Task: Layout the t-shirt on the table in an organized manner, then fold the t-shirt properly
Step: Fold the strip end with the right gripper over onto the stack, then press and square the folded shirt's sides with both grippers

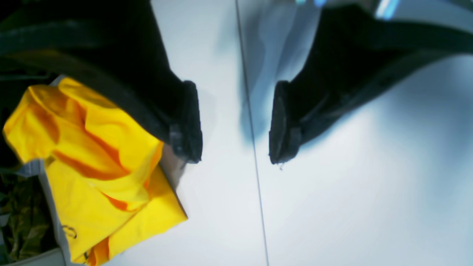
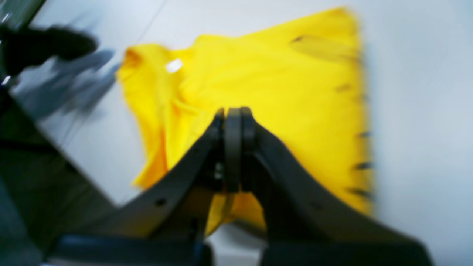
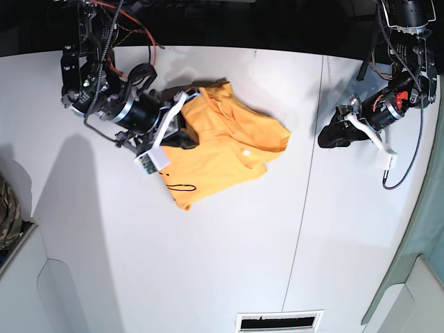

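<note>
The right gripper (image 2: 233, 122) had its jaws pressed together above the crumpled t-shirt (image 3: 218, 149); whether cloth was pinched could not be told. If several layers were caught, pulling risked dragging the heap across the table (image 3: 208, 263) rather than spreading it. The left gripper (image 1: 236, 122) hung apart-jawed well clear, unable to anchor the shirt.

Nothing here can be read. The t-shirt (image 3: 222, 142) carries a thin black cursive scrawl near its lower edge, too small to make out, and dark marks along one edge in the right wrist view are blurred. A small white tag on the t-shirt shows no legible print.
</note>
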Controlling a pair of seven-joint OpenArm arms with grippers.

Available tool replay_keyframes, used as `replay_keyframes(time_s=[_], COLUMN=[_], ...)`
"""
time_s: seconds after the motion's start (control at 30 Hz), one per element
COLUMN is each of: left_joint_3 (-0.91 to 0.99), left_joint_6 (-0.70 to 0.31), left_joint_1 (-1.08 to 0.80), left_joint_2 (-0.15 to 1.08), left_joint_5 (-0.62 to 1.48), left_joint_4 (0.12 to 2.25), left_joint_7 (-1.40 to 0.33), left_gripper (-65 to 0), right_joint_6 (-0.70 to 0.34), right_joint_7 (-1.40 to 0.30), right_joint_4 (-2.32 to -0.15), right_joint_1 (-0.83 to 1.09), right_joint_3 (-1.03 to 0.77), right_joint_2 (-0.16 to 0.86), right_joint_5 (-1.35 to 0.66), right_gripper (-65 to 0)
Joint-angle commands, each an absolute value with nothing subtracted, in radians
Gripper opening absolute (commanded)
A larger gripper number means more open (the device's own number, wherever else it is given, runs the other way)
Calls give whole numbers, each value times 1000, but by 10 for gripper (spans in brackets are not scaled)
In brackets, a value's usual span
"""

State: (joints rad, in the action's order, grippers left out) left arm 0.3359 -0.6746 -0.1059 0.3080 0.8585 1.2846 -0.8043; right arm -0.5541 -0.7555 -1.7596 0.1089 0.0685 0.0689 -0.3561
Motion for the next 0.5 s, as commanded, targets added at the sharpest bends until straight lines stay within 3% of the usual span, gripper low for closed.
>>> replay_keyframes(time_s=[0.0,0.23,0.33,0.47], left_joint_3=[341,342,342,339], left_joint_6=[-698,-698,-698,-698], left_joint_1=[-95,-94,-95,-95], left_joint_2=[322,365,389,397], left_joint_5=[886,937,947,982], left_joint_4=[1302,1309,1350,1486], left_joint_7=[-790,-790,-795,-849], left_gripper=[-322,-322,-326,-459], right_joint_6=[-562,-580,-578,-571], right_joint_7=[-737,-728,-690,-593], right_joint_4=[-1776,-1779,-1795,-1809], right_joint_1=[113,160,155,116], right_joint_3=[96,318,332,270], right_joint_2=[67,65,50,17], right_joint_5=[-394,-419,-408,-337], right_gripper=[-650,-650,-650,-650])
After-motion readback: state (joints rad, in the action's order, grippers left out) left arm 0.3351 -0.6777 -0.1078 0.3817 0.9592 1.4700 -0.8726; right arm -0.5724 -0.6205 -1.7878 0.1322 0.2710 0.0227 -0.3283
